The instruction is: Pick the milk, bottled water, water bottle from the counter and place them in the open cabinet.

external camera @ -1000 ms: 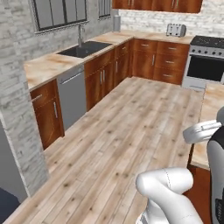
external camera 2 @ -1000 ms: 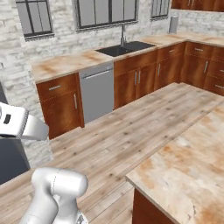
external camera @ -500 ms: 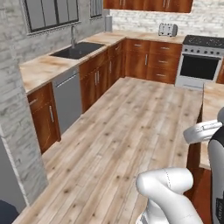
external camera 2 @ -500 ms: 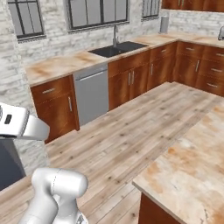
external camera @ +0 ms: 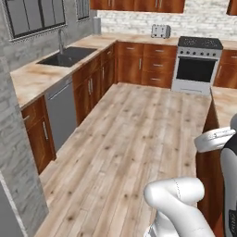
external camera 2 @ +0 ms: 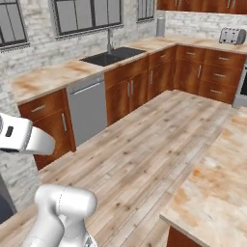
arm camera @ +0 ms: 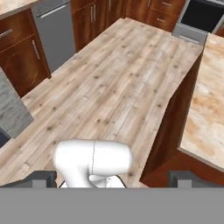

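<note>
The bench, the marble island top meant to carry the milk, bottled water and water bottle, is sitting at 4 o'clock in the right base view and along the 3 o'clock edge of the hand view, and the stretch in sight is carrying none of the 3 items; where they are standing cannot be told. The pincer is pointing down over the plank floor, its 2 dark fingertips sitting wide apart with nothing between them, likely because nothing is within reach yet. The arm is folded close to the base, probably for travel. A sink is lying at 11 o'clock, a stove at 1 o'clock in the left base view.
</note>
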Tool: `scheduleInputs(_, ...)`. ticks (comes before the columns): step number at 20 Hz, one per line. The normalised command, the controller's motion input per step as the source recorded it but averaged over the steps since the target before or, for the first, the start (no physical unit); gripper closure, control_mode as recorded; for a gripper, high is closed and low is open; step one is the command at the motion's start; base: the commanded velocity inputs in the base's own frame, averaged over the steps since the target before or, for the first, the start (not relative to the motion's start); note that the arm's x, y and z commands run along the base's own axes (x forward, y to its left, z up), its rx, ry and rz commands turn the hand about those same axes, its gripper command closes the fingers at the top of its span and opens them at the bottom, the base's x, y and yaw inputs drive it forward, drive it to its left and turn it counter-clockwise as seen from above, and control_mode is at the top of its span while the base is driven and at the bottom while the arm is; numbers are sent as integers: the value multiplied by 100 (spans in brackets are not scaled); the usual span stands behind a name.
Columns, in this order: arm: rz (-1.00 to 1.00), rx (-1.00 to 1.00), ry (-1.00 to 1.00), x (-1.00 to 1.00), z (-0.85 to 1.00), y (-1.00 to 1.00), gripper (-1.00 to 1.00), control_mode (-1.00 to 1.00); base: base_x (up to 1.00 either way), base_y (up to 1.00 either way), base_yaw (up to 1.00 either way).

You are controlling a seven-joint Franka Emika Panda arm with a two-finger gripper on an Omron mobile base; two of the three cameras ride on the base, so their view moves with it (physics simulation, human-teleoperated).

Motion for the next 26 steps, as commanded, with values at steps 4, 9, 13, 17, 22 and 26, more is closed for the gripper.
scheduleInputs(4, 0, 0, 0, 0, 0, 0, -100, 100, 65, 12, -28)
scheduleInputs(9, 0, 0, 0, 0, 0, 0, -100, 100, 75, 12, -29)
scheduleInputs(13, 0, 0, 0, 0, 0, 0, -100, 100, 78, 23, -30)
scheduleInputs(17, 0, 0, 0, 0, 0, 0, -100, 100, 69, 31, -30)
scheduleInputs(22, 0, 0, 0, 0, 0, 0, -100, 100, 70, 26, -31)
scheduleInputs(26, 0, 0, 0, 0, 0, 0, -100, 100, 55, 21, -35)
